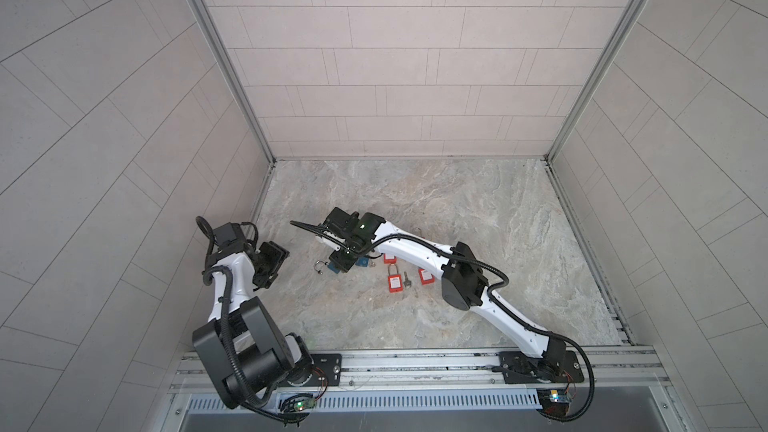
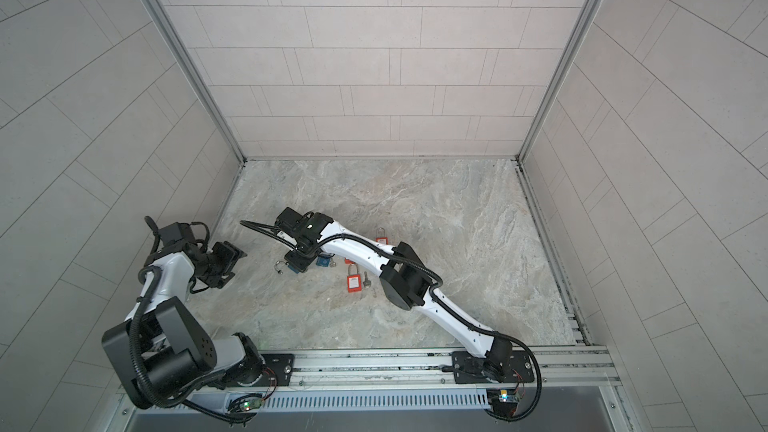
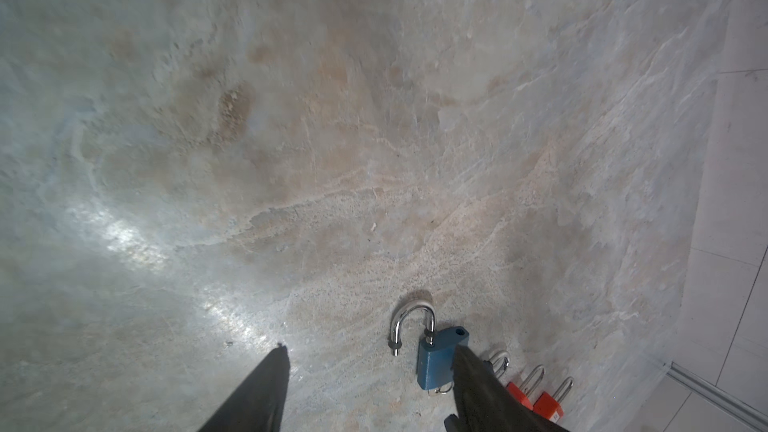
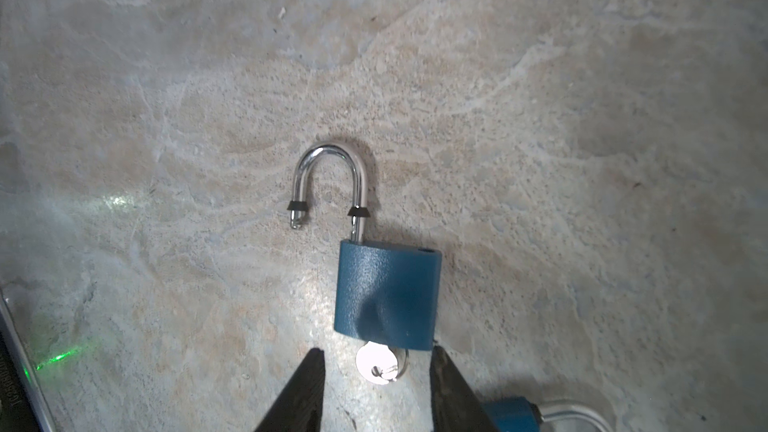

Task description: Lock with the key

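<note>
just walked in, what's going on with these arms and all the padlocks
The right pincer is down at a blue padlock lying on the stone table, its open fingers either side of the key stuck in the lock's bottom, not gripping it. The shackle is swung out, so it is not yet locked. The left pincer hangs open nearby, holding nothing. Red padlocks and a loose key lie close by.
</note>
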Motion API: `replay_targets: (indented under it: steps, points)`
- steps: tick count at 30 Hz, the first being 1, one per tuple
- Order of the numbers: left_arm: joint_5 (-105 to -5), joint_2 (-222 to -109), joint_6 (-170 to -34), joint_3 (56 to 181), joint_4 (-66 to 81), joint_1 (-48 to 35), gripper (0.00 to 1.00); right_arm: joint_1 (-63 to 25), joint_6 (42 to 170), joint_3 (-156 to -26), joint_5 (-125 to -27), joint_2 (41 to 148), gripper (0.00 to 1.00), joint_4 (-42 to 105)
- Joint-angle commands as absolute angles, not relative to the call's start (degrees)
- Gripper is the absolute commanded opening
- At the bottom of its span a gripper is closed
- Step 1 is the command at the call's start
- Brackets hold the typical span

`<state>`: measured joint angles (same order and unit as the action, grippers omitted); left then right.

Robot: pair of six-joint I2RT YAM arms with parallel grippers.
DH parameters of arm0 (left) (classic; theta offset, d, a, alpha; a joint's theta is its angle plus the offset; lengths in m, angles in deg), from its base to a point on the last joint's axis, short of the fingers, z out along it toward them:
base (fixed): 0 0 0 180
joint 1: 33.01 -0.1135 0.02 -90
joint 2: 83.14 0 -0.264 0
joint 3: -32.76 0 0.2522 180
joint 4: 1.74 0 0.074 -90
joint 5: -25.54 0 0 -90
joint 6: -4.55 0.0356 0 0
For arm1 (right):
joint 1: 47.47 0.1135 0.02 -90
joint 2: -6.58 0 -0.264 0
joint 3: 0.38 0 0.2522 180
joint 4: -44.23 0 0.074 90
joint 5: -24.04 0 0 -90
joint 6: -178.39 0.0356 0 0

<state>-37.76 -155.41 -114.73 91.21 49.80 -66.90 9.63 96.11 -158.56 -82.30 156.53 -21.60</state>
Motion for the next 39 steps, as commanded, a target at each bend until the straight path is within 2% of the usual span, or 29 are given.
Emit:
replay_targets:
  steps: [1,7,13,14,15,17,26,33,39]
  points:
    - [-36.11,-154.57,-113.71,89.7,48.32,-67.11,0.68,9.83,96.79,-159.65,-82.06,158.28,0.44,-18.22]
    - [-36.36,-152.67,-112.92,88.29,47.97,-67.07,0.68,10.7,96.8,-159.87,-78.26,160.26,0.48,-16.83]
    - [-36.84,-152.48,-112.35,88.69,48.49,-67.11,0.68,11.47,97.08,-159.87,-76.24,162.08,0.58,-16.11]
    - [-36.94,-152.36,-112.35,88.68,48.59,-67.08,0.68,11.59,97.22,-159.87,-76.16,162.35,0.61,-16.02]
    - [-37.08,-152.36,-112.33,88.64,48.73,-67.1,0.68,11.63,97.22,-159.87,-76.16,162.61,0.71,-16.11]
    - [-37.46,-152.22,-112.09,88.71,48.92,-67.06,0.68,11.73,97.19,-159.89,-75.59,162.84,0.75,-16.27]
    - [-38.54,-151.53,-111.73,88.96,49.89,-67.11,0.68,12.1,96.34,-159.91,-70.16,162.32,0.61,-18.2]
    - [-39.14,-150.95,-111.56,89.46,50.81,-67.09,0.68,13.8,92.69,-159.87,-68.17,161.53,0.56,-19.19]
    - [-39.14,-150.24,-111.62,90.01,51.73,-67.05,0.67,14.14,91.6,-159.92,-68.52,160.51,0.45,-19.34]
